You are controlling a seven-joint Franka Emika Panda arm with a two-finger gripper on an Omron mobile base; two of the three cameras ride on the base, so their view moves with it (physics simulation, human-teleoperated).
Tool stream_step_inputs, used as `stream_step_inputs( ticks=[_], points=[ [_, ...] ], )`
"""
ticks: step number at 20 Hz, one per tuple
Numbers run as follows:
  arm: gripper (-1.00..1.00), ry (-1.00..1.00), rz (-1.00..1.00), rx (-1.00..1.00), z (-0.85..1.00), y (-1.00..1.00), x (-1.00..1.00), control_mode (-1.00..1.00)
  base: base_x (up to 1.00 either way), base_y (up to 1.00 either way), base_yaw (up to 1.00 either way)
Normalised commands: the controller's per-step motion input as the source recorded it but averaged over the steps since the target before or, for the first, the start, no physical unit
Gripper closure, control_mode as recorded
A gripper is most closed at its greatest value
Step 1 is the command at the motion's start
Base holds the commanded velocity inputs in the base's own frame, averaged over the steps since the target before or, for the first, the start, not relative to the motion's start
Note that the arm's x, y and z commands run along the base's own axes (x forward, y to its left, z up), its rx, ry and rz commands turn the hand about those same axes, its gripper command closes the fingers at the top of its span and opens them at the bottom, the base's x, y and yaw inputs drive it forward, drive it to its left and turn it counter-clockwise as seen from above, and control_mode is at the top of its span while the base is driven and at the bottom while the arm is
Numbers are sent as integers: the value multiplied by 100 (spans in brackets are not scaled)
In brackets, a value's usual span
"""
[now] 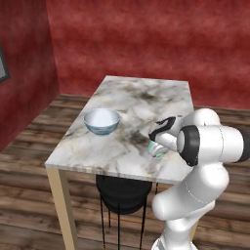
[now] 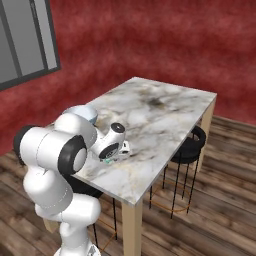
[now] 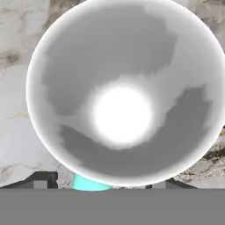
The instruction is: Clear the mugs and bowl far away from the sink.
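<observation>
A teal-green mug (image 3: 118, 101) with a white inside stands on the marble table (image 1: 141, 97) near its front right edge. In the hand view I look straight down into it, and a strip of its teal outside shows at the bottom. My gripper (image 3: 106, 182) hangs over the mug (image 1: 157, 149), open, with a fingertip (image 3: 41, 180) on each side and a small gap to the rim. The wide pale blue bowl (image 1: 101, 121) sits upright at the table's left side, partly behind my arm in the right base view (image 2: 84, 112). The sink is out of view.
A black stool (image 1: 122, 189) is tucked under the table's near edge, also visible in the right base view (image 2: 189, 145). Red walls close the room behind and to the left, with a grey window (image 2: 25, 40). The floor around is wood.
</observation>
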Motion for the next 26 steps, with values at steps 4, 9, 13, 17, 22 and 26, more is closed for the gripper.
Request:
stream_step_inputs(
  ticks=[4, 9, 13, 17, 22, 26],
  points=[
    [-100, 3, -19, 0, -30, -54, 0, -100, 0, 0, 0],
    [-100, 1, -16, 0, -10, -33, -4, -100, 0, 0, 0],
    [-100, -7, -1, 0, 33, 40, -7, -100, 0, 0, 0],
    [-100, -7, 0, 1, 32, 82, 0, -100, 0, 0, 0],
    [-100, -7, 1, 3, 29, 43, -4, -100, 0, 0, 0],
    [-100, -15, 0, 3, 55, -66, -52, -100, 0, 0, 0]
  ],
)
